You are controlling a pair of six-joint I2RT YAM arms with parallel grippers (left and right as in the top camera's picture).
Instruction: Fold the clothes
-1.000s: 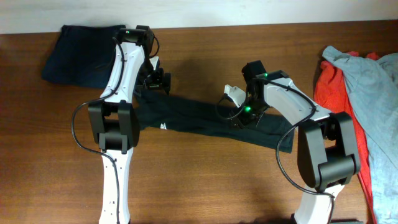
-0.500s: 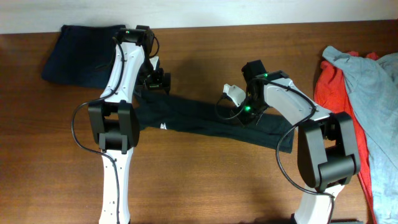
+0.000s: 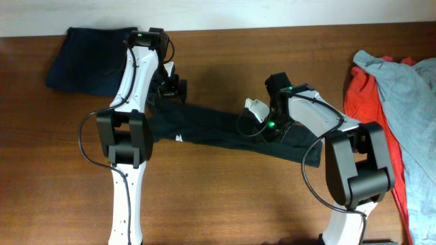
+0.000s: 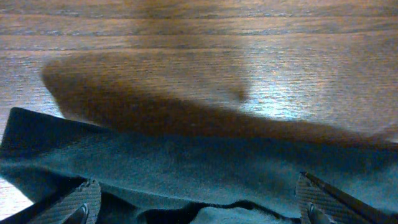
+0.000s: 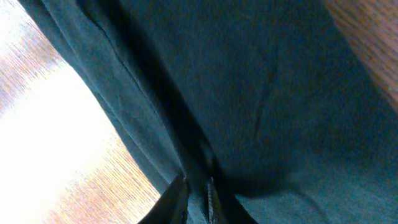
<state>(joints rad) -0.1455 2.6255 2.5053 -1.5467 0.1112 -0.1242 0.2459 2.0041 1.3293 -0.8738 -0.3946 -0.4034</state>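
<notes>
The black T-shirt [image 3: 211, 126] lies in a long, bunched band across the middle of the table, with its small white mark [image 3: 178, 139] near the left end. My left gripper [image 3: 170, 88] is open at the shirt's upper left end. In the left wrist view its fingers [image 4: 199, 204] stand wide apart over the dark cloth [image 4: 186, 165], near the cloth's edge. My right gripper [image 3: 262, 126] is closing on a fold of the shirt at the band's right half. The right wrist view shows the fingers [image 5: 198, 186] closing on a ridge of cloth [image 5: 280, 93].
A folded navy garment [image 3: 88, 58] lies at the back left corner. A red garment [image 3: 361, 102] with a pale grey-blue one [image 3: 409, 88] over it is heaped at the right edge. Bare wooden table [image 3: 238, 197] shows in front of the shirt.
My right gripper has lowered slightly and is closing on the shirt. The left arm has not moved.
</notes>
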